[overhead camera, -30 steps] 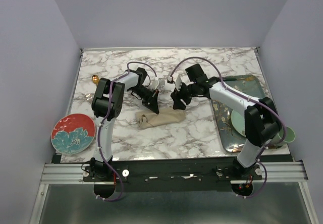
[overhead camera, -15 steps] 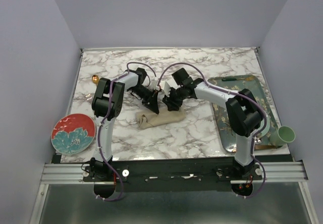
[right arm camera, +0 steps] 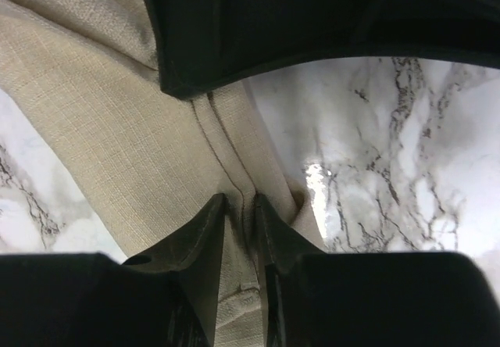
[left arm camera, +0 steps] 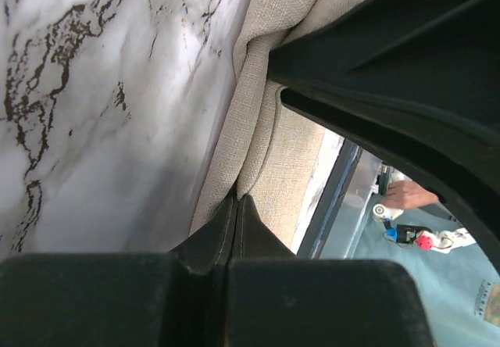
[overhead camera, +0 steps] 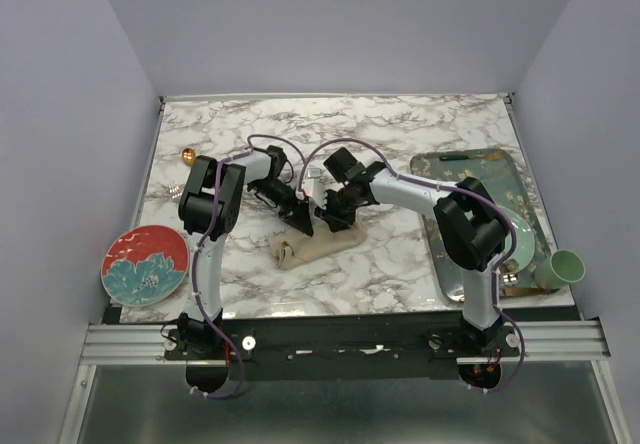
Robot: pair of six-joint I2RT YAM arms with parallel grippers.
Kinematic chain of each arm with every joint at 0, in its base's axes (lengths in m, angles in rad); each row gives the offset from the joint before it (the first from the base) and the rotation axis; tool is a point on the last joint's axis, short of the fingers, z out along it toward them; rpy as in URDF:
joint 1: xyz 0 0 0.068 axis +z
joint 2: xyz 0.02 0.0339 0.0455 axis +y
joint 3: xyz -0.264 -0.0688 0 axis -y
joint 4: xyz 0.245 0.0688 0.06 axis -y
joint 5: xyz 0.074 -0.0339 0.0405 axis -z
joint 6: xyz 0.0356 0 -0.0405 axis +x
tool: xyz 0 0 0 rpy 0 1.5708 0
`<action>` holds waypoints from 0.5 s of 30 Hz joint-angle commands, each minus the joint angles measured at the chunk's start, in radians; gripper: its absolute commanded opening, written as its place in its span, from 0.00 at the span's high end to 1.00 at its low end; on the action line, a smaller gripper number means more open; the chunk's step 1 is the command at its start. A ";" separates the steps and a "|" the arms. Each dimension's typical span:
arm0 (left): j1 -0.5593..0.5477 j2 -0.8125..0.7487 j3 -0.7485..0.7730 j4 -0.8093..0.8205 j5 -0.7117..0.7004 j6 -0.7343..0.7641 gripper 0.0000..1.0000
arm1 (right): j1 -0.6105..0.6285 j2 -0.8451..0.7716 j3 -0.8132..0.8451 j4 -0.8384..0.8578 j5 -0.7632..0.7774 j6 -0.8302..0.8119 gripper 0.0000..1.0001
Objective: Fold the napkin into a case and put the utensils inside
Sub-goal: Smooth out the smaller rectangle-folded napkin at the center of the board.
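I'm looking down on the marble table (overhead camera: pixel 400 124), and the biggest thing on it is the patterned tray (overhead camera: pixel 480 159) along the right side. Both arms reach in toward the middle.

That's where the napkin (overhead camera: pixel 312 246) is: a beige cloth, folded into a rumpled oblong lying slantwise at the centre of the table, just nearer me than the two claws.

At the near left corner a red plate (overhead camera: pixel 144 265) with a blue-green flower overhangs the table edge. A green plate (overhead camera: pixel 522 247) lies in the tray, partly behind the right arm, and a green cup (overhead camera: pixel 566 266) stands at the tray's near right corner.

The left gripper (overhead camera: pixel 300 222) is down on the far edge of the cloth. On its wrist camera the tips are pressed together with a fold of the napkin pinched between them.

The right gripper (overhead camera: pixel 333 216) is just beside it, on the same edge. Its fingers sit either side of a raised seam of cloth, nipped in against it.

Smallest of all, the gold spoon (overhead camera: pixel 187 154) glints at the table's far left edge, well apart from the napkin. I can't make out the fork.
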 commanded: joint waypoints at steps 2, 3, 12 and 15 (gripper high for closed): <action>0.033 0.007 0.010 0.025 -0.077 0.014 1.00 | -0.002 0.016 -0.019 -0.086 0.066 -0.025 0.75; 0.048 0.001 0.016 0.020 -0.074 0.014 0.98 | -0.002 0.014 -0.028 -0.094 0.063 -0.017 0.76; 0.216 -0.207 -0.008 0.054 0.044 -0.012 0.57 | 0.000 0.002 -0.060 -0.111 0.033 0.061 0.77; 0.275 -0.293 -0.035 0.055 0.035 -0.007 0.52 | -0.002 0.010 -0.059 -0.113 0.021 0.087 0.78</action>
